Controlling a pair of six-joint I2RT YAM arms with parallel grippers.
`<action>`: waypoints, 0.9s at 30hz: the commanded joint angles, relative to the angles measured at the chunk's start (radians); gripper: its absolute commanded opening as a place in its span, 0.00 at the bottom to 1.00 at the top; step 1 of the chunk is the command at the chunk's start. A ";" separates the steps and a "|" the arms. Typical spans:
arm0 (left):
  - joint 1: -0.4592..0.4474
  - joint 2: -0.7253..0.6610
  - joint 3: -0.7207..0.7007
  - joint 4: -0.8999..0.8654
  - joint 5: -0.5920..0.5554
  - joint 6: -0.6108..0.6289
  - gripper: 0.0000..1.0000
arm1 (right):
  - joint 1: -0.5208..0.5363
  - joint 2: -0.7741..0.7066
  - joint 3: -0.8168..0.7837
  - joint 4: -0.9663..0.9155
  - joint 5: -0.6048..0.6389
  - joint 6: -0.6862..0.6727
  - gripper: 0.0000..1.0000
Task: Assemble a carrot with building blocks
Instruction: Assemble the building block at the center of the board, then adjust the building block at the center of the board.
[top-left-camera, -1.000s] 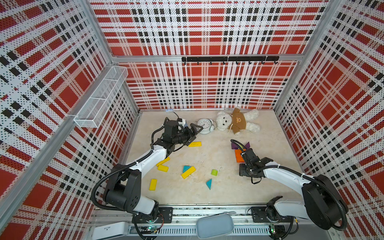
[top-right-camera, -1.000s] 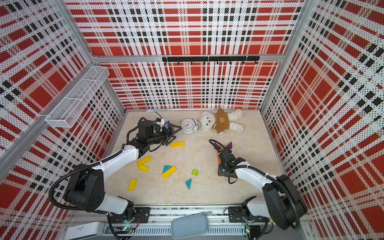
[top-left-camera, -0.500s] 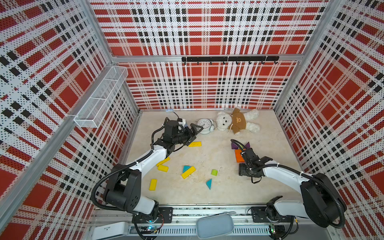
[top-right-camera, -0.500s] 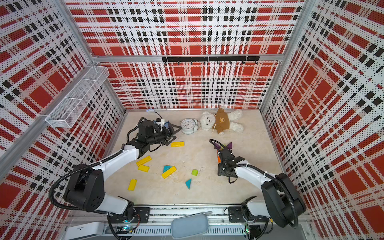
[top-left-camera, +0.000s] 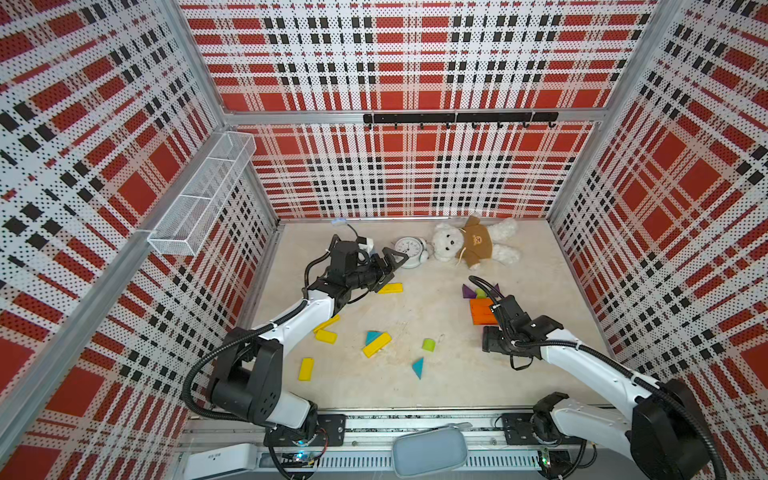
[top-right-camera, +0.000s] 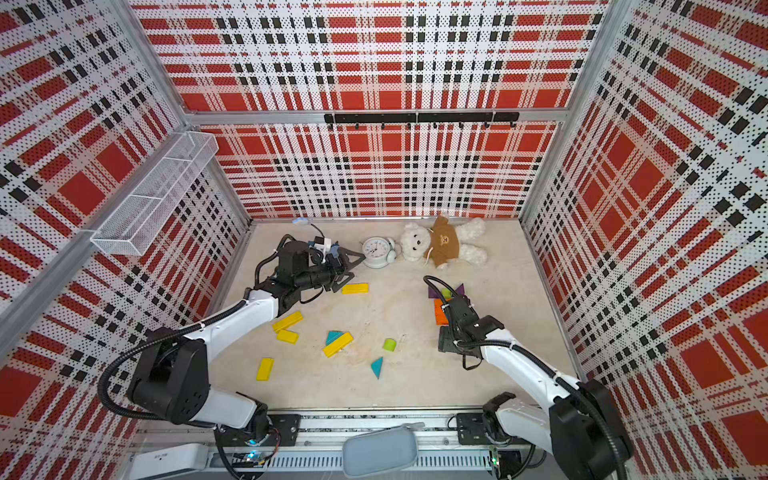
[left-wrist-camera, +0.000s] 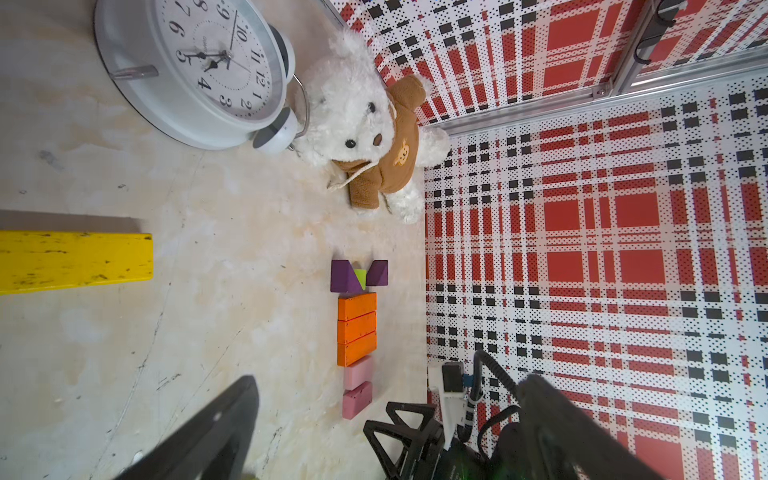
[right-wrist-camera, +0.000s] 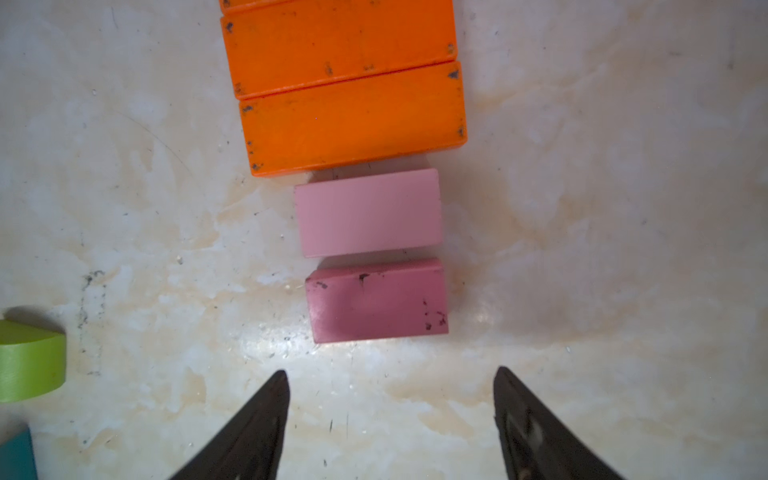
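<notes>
left arm (top-left-camera: 299, 320), right arm (top-left-camera: 582, 361): white shells, black round joints
cables (top-left-camera: 186, 390): black ribbed hoses
fingers (right-wrist-camera: 253, 432): black, pointed
bases: black plates on the metal rail (top-left-camera: 415, 420)

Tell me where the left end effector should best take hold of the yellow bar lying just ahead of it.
Grip the yellow bar at mid-length, across its two long sides, coming straight down from above. It lies flat on the table with nothing against it, so both long sides look free, and its narrow width should fit the open left end effector.
</notes>
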 joint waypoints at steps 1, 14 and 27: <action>-0.007 -0.005 0.009 0.025 0.002 0.011 0.99 | -0.003 -0.036 -0.014 -0.032 0.004 0.035 0.73; -0.014 -0.006 0.007 0.025 0.003 0.009 1.00 | -0.008 0.083 0.001 -0.036 0.079 0.085 0.71; -0.015 -0.010 0.010 0.025 0.009 0.006 0.99 | -0.052 0.163 -0.011 0.020 0.119 0.109 0.73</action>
